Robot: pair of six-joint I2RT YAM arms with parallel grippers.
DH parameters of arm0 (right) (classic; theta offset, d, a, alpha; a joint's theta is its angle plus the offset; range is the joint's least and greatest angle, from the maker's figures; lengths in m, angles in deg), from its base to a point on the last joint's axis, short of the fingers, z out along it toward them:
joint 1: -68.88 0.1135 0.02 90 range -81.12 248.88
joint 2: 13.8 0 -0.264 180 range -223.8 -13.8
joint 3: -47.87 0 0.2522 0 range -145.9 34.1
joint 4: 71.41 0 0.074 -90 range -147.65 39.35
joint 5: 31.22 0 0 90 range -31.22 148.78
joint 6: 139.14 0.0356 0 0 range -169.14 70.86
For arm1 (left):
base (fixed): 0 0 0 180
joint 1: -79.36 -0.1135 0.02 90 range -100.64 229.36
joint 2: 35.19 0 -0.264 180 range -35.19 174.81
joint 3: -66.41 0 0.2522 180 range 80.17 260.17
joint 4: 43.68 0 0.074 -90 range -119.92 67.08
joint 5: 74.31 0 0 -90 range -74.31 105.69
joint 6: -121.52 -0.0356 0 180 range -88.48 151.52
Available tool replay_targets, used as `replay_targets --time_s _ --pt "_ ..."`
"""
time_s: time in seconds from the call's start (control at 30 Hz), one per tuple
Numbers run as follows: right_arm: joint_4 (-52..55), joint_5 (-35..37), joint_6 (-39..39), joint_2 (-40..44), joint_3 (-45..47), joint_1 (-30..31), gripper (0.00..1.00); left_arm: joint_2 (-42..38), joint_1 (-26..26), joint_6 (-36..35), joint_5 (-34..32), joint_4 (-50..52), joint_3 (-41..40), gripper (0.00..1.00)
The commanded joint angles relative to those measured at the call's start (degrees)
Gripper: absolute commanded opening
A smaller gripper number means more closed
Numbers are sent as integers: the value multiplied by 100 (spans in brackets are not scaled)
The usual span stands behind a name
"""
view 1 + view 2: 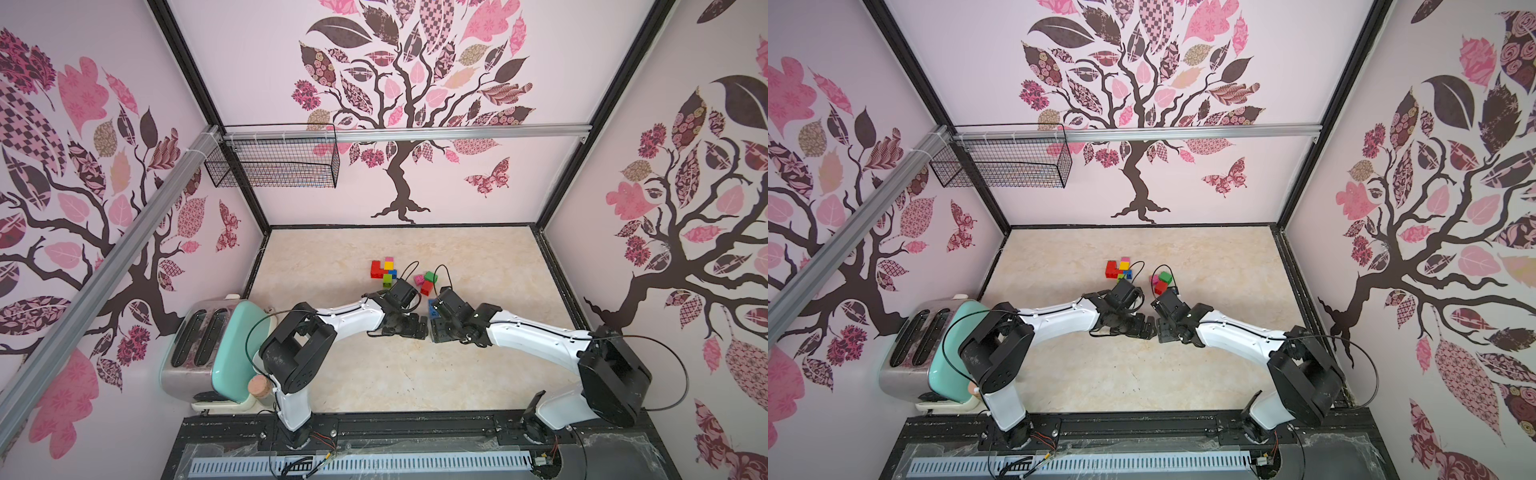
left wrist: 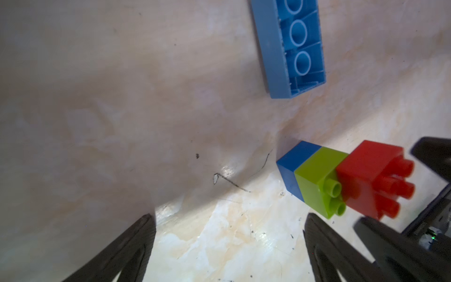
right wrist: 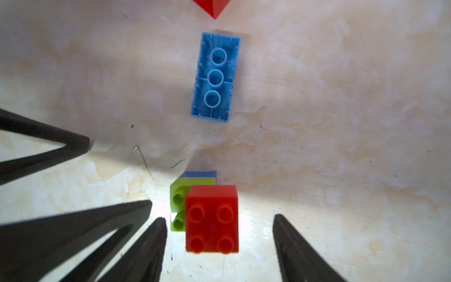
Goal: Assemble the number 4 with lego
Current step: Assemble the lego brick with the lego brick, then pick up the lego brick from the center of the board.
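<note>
Blue, lime and red studded plastic brick stack [image 2: 317, 175] stands upright on the pale marbled tabletop [image 3: 341, 122], untouched between the wide fingers of the right gripper [image 3: 217, 217]. The left gripper [image 2: 228, 216], wide and empty, is just left of it. Best lift straight up, lest a finger topple it towards the upturned long blue brick [image 3: 214, 75] beyond

Just ahead of the right pincer [image 3: 217, 218], the small dark-blue plastic cube [image 3: 201, 174], lowest of 3 stacked bricks, is almost wholly hidden behind the lime plastic brick [image 3: 178, 207] and the red 4-stud plastic brick [image 3: 211, 217], whose near edge is blurred. Farther ahead, another red plastic brick [image 3: 211, 7] is cut off so that only 1 corner shows. Ahead of the left pincer [image 2: 228, 216], the long light-blue plastic brick [image 2: 290, 48], hollow side up, runs off the picture's edge at its 3rd tube, and in both top views the arms' black wrist housings [image 1: 451, 309] cover both pincers' fingertips and those 3 bricks.
</note>
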Motion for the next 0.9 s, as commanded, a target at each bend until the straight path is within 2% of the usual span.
replay_targets --time_s 0.0,0.1,0.3,0.57,0.67,0.87 --pt "-135 32 -143 297 -310 -114 78 -422 -46 146 -446 -14 -277 98" --pt "-342 -121 -347 32 -425 -288 81 -710 -96 295 -706 -93 -493 98" --pt "-247 -158 -597 -1010 -1097 -420 86 -1187 -245 596 -1155 -166 -891 98" --pt "-450 -554 -622 -1803 -1314 -775 87 -1929 -377 848 -1698 -281 -1436 98" --pt "-306 -736 -755 -2222 -1587 -819 85 -1971 -422 850 -1724 -263 -1474 98" --pt "-113 -551 -998 -2730 -2040 -827 74 -1944 -433 892 -1690 -281 -1494 98"
